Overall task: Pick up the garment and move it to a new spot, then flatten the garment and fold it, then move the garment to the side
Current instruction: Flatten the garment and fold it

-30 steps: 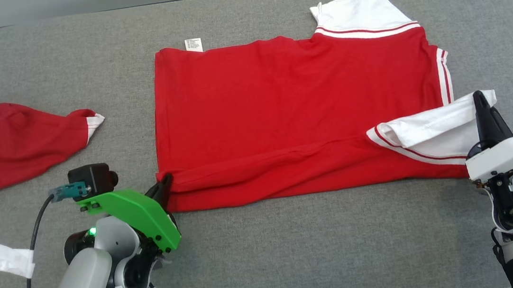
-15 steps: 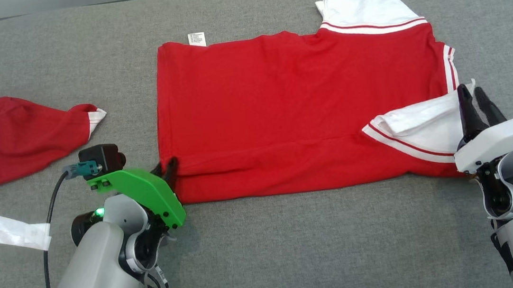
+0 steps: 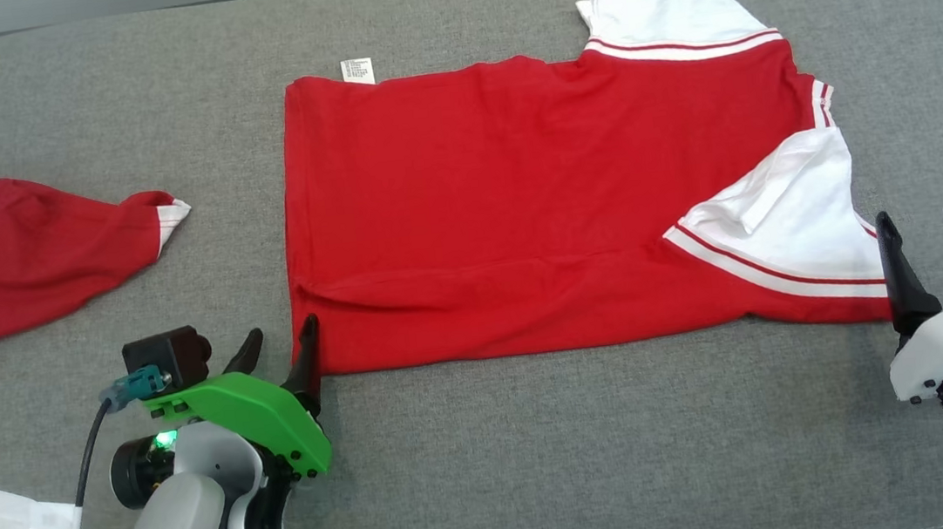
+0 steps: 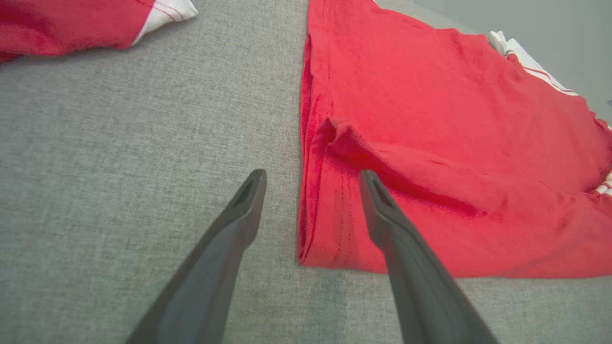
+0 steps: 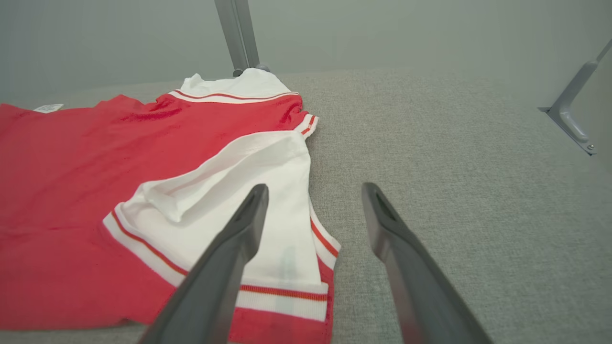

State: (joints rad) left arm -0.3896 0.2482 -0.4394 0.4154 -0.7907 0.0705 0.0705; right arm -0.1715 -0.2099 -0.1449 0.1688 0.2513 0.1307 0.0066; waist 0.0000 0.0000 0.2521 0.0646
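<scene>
head view: rectangular red knit garment flat.

Both jaws opened, releasing the garment; its white sleeve seemingly fell flatter.

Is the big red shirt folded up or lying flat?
Flat, mostly: the shirt lies spread on the table, one white sleeve flipped over it.

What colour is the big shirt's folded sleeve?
The sleeve is white with red stripes; best in right wrist view.
</scene>
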